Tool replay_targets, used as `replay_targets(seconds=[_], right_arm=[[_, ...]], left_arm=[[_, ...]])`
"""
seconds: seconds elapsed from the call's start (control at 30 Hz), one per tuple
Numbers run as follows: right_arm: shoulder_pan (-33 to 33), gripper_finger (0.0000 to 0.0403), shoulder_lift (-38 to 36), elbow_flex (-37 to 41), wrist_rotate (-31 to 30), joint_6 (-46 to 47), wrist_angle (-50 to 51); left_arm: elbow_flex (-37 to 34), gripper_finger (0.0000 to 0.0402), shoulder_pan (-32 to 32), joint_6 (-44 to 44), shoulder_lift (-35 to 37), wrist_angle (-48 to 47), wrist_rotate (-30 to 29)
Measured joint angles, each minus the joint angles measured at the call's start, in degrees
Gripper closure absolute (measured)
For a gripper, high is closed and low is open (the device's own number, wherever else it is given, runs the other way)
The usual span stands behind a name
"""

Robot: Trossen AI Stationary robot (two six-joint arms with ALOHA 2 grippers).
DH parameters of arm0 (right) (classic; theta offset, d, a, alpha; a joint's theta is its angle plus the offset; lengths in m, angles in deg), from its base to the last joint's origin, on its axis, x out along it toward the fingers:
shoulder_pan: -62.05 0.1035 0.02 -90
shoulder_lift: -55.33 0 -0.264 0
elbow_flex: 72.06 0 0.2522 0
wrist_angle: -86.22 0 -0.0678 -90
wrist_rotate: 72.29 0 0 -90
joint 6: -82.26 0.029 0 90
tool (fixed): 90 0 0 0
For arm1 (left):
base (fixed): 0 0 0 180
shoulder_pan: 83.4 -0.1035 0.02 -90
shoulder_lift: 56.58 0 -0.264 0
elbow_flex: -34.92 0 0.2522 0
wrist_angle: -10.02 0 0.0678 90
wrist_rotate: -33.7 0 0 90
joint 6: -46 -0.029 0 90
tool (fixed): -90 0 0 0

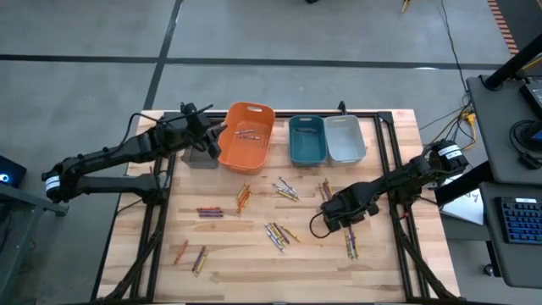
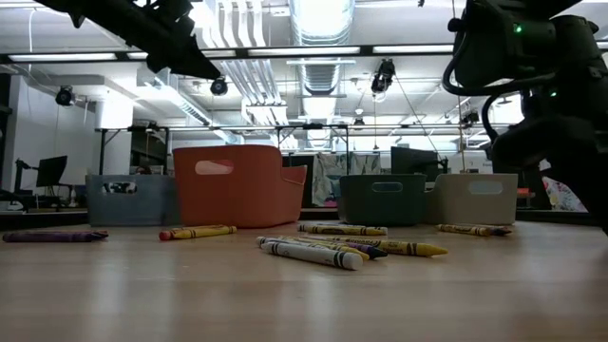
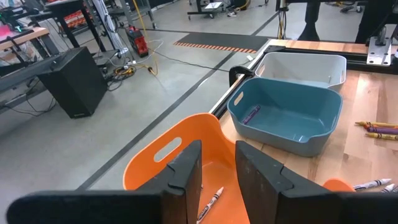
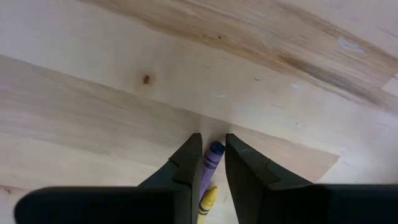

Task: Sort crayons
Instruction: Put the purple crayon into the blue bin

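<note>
Many crayons lie scattered on the wooden table, in clusters near the middle (image 1: 285,190) and toward the front (image 1: 277,233). My right gripper (image 1: 332,219) is down on the table at the right. In the right wrist view its jaws (image 4: 213,138) are slightly open around the end of a purple crayon (image 4: 210,165), with a yellow crayon (image 4: 207,199) lying just behind it. My left gripper (image 1: 210,129) hovers over the left rim of the orange bin (image 1: 251,108). It stands open (image 3: 217,152) with nothing between its fingers. A crayon (image 3: 210,202) lies in the orange bin below it.
A teal bin (image 1: 306,159) holding a purple crayon (image 3: 250,114) and a pale grey bin (image 1: 347,158) stand right of the orange bin. A dark grey bin (image 1: 200,158) sits under the left arm. More crayons lie at the front left (image 1: 200,258).
</note>
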State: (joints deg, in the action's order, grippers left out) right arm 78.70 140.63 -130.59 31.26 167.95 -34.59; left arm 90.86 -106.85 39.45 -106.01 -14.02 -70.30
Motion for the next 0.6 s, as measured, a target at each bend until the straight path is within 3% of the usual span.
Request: replay_targets(seconds=[0.6], right_arm=[[0.0, 0.0344, 0.0, 0.0, -0.64, -0.15, -1.27]], left_arm=[[0.0, 0.0322, 0.0, -0.01, 0.0, 0.0, -0.01]])
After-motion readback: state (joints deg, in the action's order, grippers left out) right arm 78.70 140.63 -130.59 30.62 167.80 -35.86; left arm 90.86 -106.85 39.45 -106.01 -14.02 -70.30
